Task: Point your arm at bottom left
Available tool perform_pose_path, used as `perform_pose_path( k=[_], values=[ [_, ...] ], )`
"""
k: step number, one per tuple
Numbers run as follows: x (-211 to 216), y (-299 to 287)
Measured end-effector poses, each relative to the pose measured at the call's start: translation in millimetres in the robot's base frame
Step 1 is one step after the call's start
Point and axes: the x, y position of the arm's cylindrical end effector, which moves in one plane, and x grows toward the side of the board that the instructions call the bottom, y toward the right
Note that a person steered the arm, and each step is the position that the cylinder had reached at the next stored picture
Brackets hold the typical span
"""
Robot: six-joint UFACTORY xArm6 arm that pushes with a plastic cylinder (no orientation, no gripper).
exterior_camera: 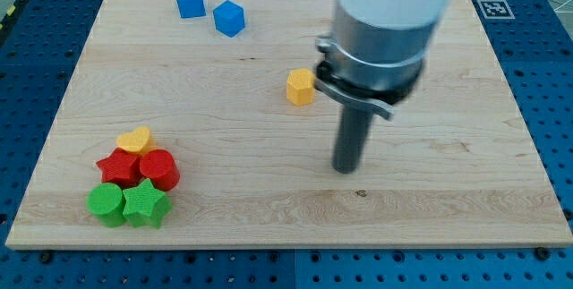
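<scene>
My tip [346,169] sits mid-board, right of centre; no fingers on this rod. Bottom-left corner holds the green star [145,204] cluster. I'd sweep left and near, stopping short of the star.

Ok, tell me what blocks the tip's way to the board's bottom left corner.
My tip sits at centre-right. The cluster of yellow heart, red star, red cylinder, green cylinder and green star lies ahead of that corner, likely in the path.
</scene>
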Motion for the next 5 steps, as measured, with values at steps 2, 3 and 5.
perform_pose_path(
  k=[2,3,5],
  values=[
    [-64,-164],
    [-88,-274],
    [-74,-348]
  ],
)
